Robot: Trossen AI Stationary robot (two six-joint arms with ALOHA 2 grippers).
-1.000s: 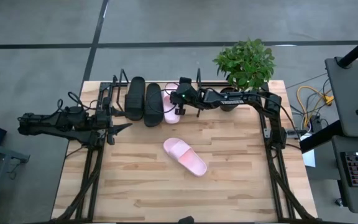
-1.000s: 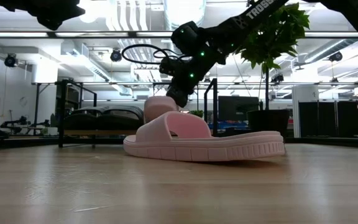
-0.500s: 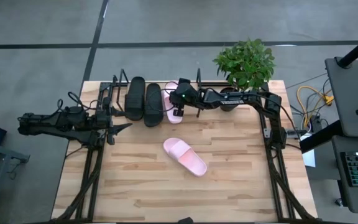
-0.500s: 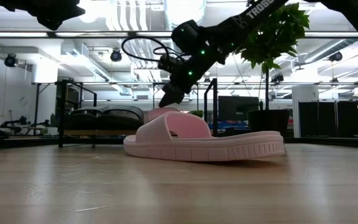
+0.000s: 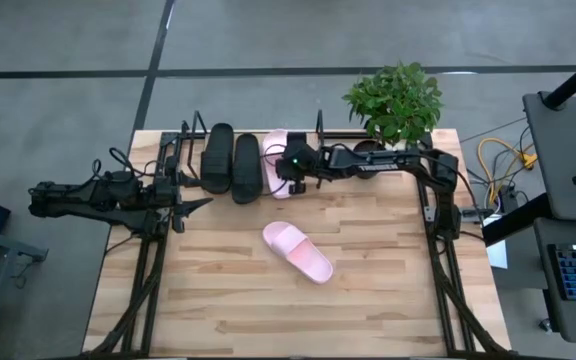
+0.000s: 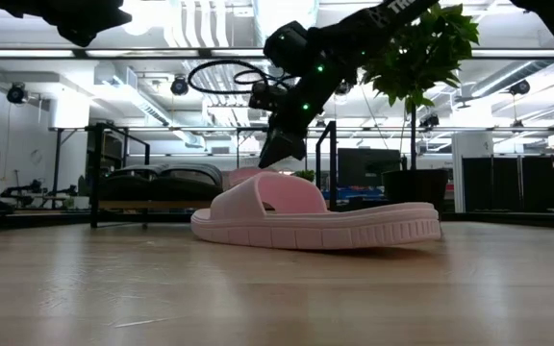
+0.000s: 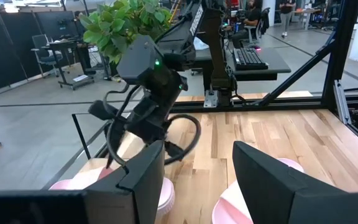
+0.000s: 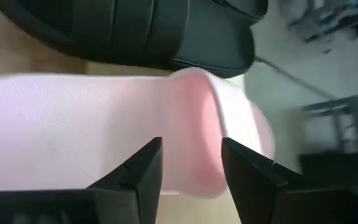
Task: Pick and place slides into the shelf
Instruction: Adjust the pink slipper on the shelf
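Two black slides (image 5: pixel 231 160) lie side by side on the shelf (image 5: pixel 181 150) at the table's far edge. A pink slide (image 5: pixel 276 150) lies next to them on the shelf board; it also shows in the right wrist view (image 8: pixel 104 124). My right gripper (image 5: pixel 294 172) is open just above this pink slide's middle, apart from it in the low view (image 6: pixel 282 154). The second pink slide (image 5: pixel 297 251) rests sole down on the table's middle. My left gripper (image 5: pixel 193 203) is open and empty at the table's left, near the shelf.
A potted plant (image 5: pixel 396 100) stands at the far right corner, just right of the shelf. The shelf's thin black uprights (image 6: pixel 94 173) rise at its ends. Bare wood lies around the loose pink slide toward the table's near edge.
The pink slide that my right gripper held lifted has come down onto the shelf board and lies farther in toward the far edge. My right gripper has let go of it and has moved a little sideways, now clear above it.
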